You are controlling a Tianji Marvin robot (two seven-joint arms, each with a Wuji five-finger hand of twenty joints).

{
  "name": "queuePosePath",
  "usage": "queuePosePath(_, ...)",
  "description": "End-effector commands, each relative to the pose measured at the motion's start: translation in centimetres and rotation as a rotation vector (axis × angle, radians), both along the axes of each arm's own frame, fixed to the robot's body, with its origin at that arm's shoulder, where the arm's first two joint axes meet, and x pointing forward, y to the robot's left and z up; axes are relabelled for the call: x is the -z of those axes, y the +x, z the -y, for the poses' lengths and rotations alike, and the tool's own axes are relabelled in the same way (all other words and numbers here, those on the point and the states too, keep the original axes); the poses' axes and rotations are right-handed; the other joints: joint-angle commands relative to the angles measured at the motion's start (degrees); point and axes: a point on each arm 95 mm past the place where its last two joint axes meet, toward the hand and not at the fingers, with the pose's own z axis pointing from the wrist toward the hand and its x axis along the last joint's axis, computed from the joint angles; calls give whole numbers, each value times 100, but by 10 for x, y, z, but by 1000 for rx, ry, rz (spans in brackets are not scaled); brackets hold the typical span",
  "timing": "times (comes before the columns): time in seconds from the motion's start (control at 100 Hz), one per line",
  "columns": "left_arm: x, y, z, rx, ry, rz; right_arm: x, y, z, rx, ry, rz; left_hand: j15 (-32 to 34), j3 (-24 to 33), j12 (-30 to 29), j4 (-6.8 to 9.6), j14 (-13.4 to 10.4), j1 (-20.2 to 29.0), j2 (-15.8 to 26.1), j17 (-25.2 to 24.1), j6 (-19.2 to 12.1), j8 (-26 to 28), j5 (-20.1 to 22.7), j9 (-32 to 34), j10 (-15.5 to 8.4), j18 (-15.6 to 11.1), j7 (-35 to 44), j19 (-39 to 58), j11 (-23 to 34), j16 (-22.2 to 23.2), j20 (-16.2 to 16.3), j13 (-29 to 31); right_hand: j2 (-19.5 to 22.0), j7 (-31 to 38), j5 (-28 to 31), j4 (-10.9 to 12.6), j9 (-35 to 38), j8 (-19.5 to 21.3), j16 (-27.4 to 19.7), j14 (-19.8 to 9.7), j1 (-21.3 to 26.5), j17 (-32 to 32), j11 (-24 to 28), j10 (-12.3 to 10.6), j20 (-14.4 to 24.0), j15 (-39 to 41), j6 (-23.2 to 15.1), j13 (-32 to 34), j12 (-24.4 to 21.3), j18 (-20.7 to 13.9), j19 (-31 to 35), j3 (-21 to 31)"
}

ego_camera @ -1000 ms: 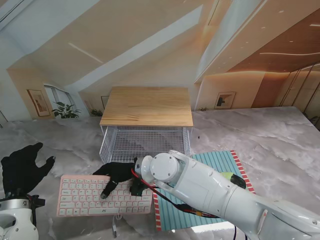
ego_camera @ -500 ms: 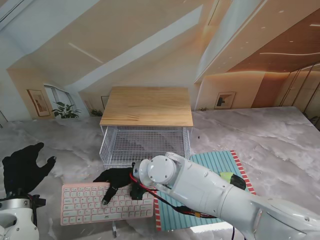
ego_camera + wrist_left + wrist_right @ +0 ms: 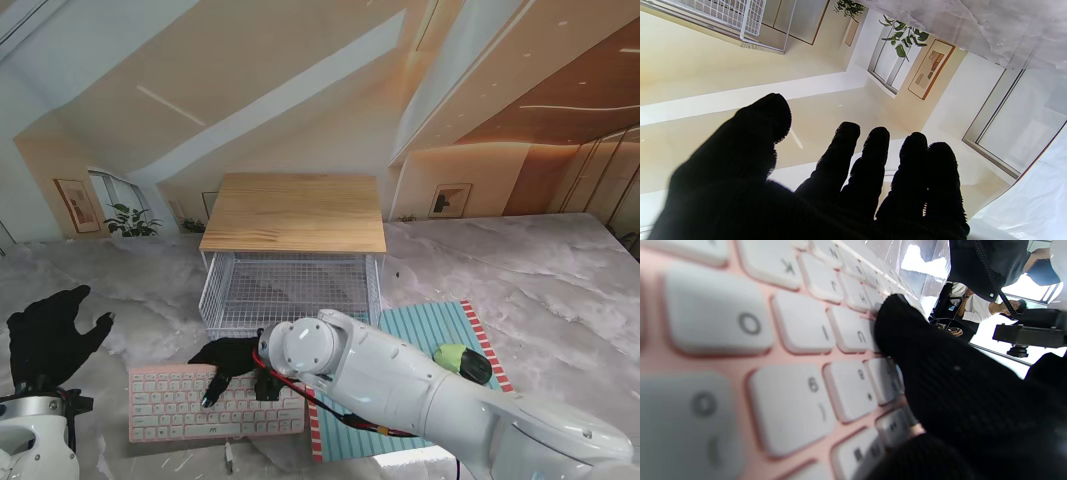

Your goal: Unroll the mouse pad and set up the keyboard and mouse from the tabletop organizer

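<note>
The pink keyboard (image 3: 170, 405) with white keys is held just above the table in front of the organizer, its right end by the mouse pad's left edge. My right hand (image 3: 232, 362) lies across its far edge, gripping it, thumb on the keys and fingers underneath; the right wrist view shows one finger (image 3: 940, 380) on the keyboard (image 3: 790, 326). The teal striped mouse pad (image 3: 430, 335) lies unrolled to the right. A green and black mouse (image 3: 462, 362) sits on it. My left hand (image 3: 50, 335) hovers at the far left, fingers (image 3: 870, 156) spread, holding nothing.
The organizer, a white wire basket (image 3: 290, 285) under a wooden top (image 3: 293, 212), stands beyond the keyboard; its wire corner (image 3: 750, 20) shows in the left wrist view. A thin cable (image 3: 229, 455) trails from the keyboard's near edge. My right forearm covers part of the pad.
The keyboard has been lowered toward the table in my right hand. The mouse on the pad has come more into view. My left hand has barely moved.
</note>
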Motion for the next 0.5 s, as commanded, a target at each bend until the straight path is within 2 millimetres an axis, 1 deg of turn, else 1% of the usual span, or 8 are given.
queuePosePath(0.0, 2, 0, 2, 9, -2, -15, 3, -6, -7, -18, 9, -8, -1, -46, -47, 90, -96, 115, 126, -43, 25, -52, -16, -141, -67, -215, -79, -63, -8, -40, -20, -95, 574, 294, -149, 252, -111, -58, -128, 49, 443, 379, 142, 81, 608, 376, -348, 164, -64, -947, 1443, 328)
queuePosePath(0.09, 2, 1, 2, 9, -2, -17, 6, -5, -10, -13, 17, -7, -1, -51, -48, 89, -100, 104, 129, -43, 15, -54, -23, -144, -69, -215, -83, -63, -10, -40, -20, -94, 576, 295, -178, 250, -143, -99, -143, 58, 437, 364, 146, 97, 575, 333, -332, 130, -98, -904, 1395, 332)
queuePosePath(0.23, 2, 1, 3, 9, -3, -19, 11, -6, -14, -8, 21, 7, 1, -48, -48, 89, -97, 104, 125, -43, 16, -53, -20, -141, -76, -215, -81, -63, -10, -39, -20, -91, 577, 283, -297, 241, -270, -223, -186, 113, 395, 303, 135, 123, 447, 158, -272, 18, -210, -701, 1169, 294)
queuePosePath(0.35, 3, 1, 3, 8, -5, -21, 13, -6, -15, 1, 28, 15, -4, -48, -50, 89, -92, 110, 125, -43, 33, -55, -19, -146, -57, -215, -84, -63, -15, -41, -20, -99, 551, 242, -437, 246, -469, -369, -238, 202, 382, 33, 83, 154, 339, -145, -225, -177, -320, -379, 838, 250)
queuePosePath(0.4, 3, 1, 3, 8, -4, -22, 14, -6, -16, 7, 34, 19, -8, -47, -52, 89, -95, 118, 131, -43, 38, -57, -20, -148, -54, -215, -88, -63, -18, -43, -20, -105, 538, 177, -535, 250, -598, -486, -271, 283, 375, -170, 21, 172, 311, -335, -178, -319, -401, -235, 686, 239)
queuePosePath(0.43, 3, 1, 3, 7, -4, -22, 15, -6, -16, 9, 39, 24, -7, -48, -52, 88, -91, 120, 130, -43, 38, -58, -22, -148, -53, -215, -90, -63, -19, -42, -20, -103, 530, 153, -569, 257, -691, -556, -423, 375, 369, -352, -14, 171, 283, -551, -149, -424, -463, -80, 515, 252)
queuePosePath(0.49, 3, 1, 3, 7, -4, -21, 15, -7, -16, 9, 44, 33, -10, -54, -56, 86, -90, 122, 130, -43, 41, -60, -25, -153, -40, -215, -95, -63, -25, -44, -20, -111, 530, 95, -629, 264, -845, -612, -644, 456, 305, -615, -60, 160, 244, -765, -104, -574, -543, 78, 307, 267)
